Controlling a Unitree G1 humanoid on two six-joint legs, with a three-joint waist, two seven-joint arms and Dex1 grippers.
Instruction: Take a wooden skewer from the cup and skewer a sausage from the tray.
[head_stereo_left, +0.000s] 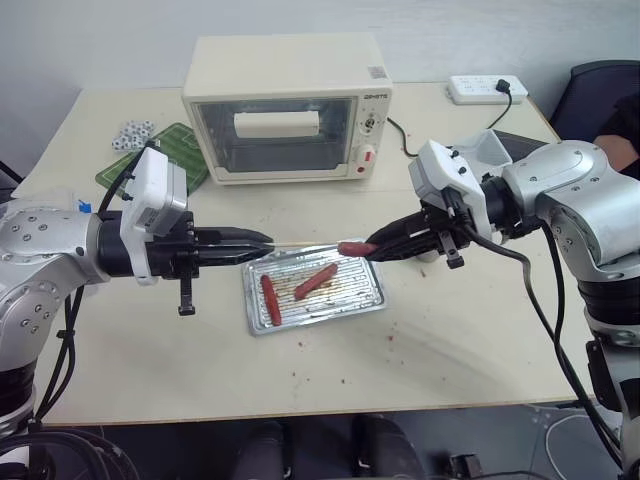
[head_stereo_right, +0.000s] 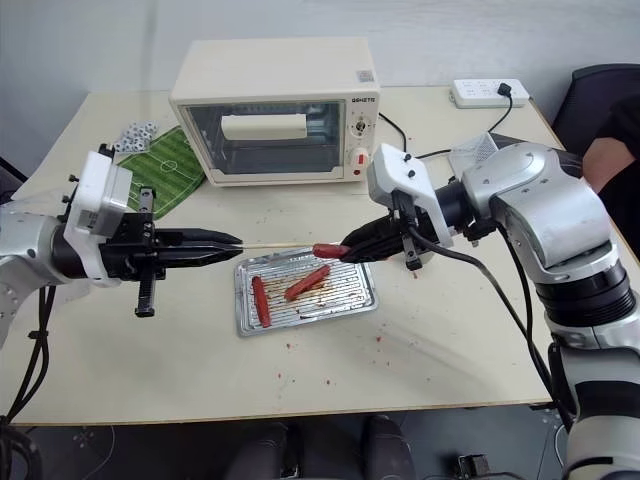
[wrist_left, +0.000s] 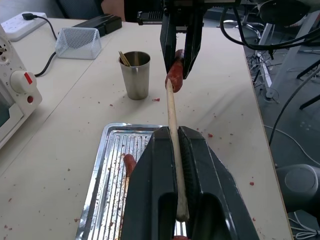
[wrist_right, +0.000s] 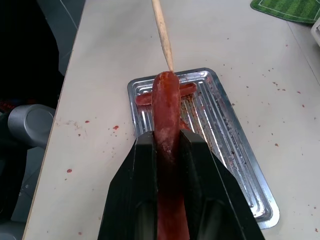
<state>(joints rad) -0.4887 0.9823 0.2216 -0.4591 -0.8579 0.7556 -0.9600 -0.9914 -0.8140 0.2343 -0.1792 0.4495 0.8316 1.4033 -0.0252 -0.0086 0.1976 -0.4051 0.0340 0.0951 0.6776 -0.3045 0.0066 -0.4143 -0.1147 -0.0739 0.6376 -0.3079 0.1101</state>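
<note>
Both arms are raised over the pale wooden bench (head_stereo_left: 450, 340), their tips pointing at each other just above the flat silver metal baking tray (head_stereo_left: 370, 296) with its ribbed, red-stained bottom.

The left claw (head_stereo_left: 262, 243) is clamped tight on the thin pale wooden skewer (head_stereo_left: 305, 245); from the left wrist the stick runs straight out between the two black fingers (wrist_left: 150, 190) toward the other arm. The right claw (head_stereo_left: 372, 247) is closed narrowly on a small dark reddish-brown sausage (head_stereo_left: 353, 248), which lies lengthwise between its fingers (wrist_right: 200, 190) with the rounded end poking out in front. The skewer's tip meets that free end of the sausage; I cannot tell whether it has gone in or only touches.

Below the gap between the two claws, two more reddish sausages lie in the tray: one (head_stereo_left: 270, 299) nearer the left claw, lying along the tray's short side, and one (head_stereo_left: 316, 281) tilted in the middle.

Beyond the right claw, seen from the left wrist, stands the small grey tapered metal cup (wrist_left: 136, 74) with a few like sticks (wrist_left: 124, 58) leaning in it, and past that a white mesh basket (wrist_left: 77, 42) and a white power strip (head_stereo_left: 486, 89). Behind both claws, at the back of the bench, sits a cream toaster oven (head_stereo_left: 285, 105), and beside it, on the left claw's side, a green football-pitch mat (head_stereo_left: 160, 160).
</note>
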